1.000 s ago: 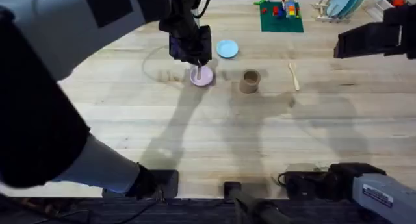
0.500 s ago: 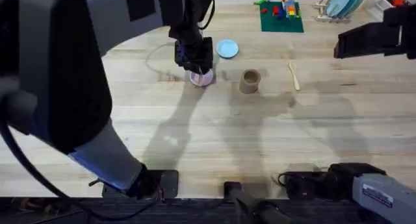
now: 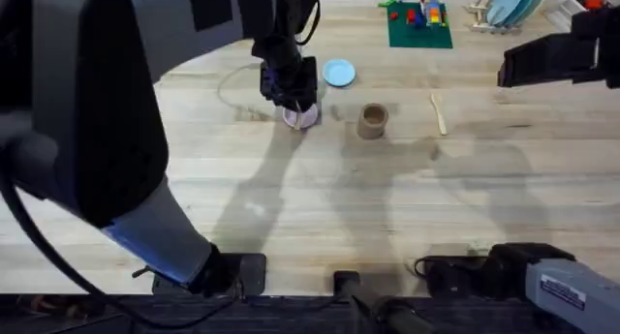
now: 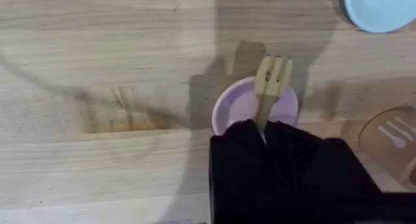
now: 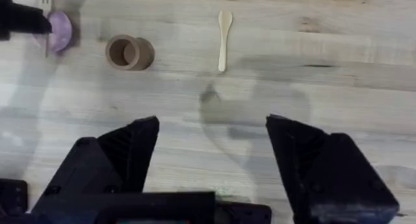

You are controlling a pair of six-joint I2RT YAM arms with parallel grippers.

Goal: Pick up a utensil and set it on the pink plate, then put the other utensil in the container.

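My left gripper (image 4: 263, 128) is shut on the handle of the pale wooden fork (image 4: 270, 86). The fork's tines reach past the far rim of the small pink plate (image 4: 235, 108), and whether it touches the plate I cannot tell. From overhead, the left gripper (image 3: 294, 104) stands right over the pink plate (image 3: 306, 118). The wooden spoon (image 3: 438, 112) lies flat on the table to the right of the tan container (image 3: 373, 121). My right gripper (image 5: 214, 156) is open and empty, raised well above the table with the spoon (image 5: 223, 30) and container (image 5: 129, 52) beyond it.
A light blue plate (image 3: 338, 73) sits just behind and right of the pink one. A green baseplate with bricks (image 3: 419, 24) and a dish rack (image 3: 504, 10) stand at the far edge. Bare wood lies in the table's middle and front.
The left gripper has moved straight down with the fork, closer onto the pink plate, then held still. The right arm, spoon and container have not moved.
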